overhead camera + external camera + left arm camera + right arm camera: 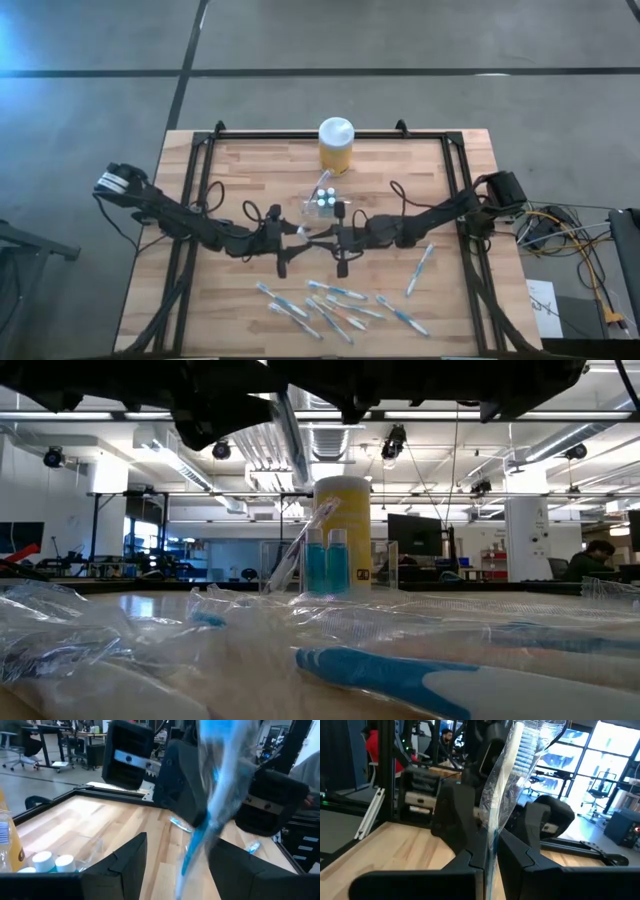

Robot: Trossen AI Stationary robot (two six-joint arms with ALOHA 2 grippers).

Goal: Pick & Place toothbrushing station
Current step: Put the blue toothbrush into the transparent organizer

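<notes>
The right wrist view shows the right claw (490, 852) pinching a wrapped toothbrush (507, 790).

left arm (190, 225) reaching to table centre, jaws apart | right arm (430, 215) facing it, jaws closed

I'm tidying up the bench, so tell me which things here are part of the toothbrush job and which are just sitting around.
Part of the job:
- clear holder with small tubes
- wrapped toothbrush pinched in the right gripper
- open left gripper facing it
- wrapped toothbrushes on the table

Just sitting around:
- yellow jar
</notes>
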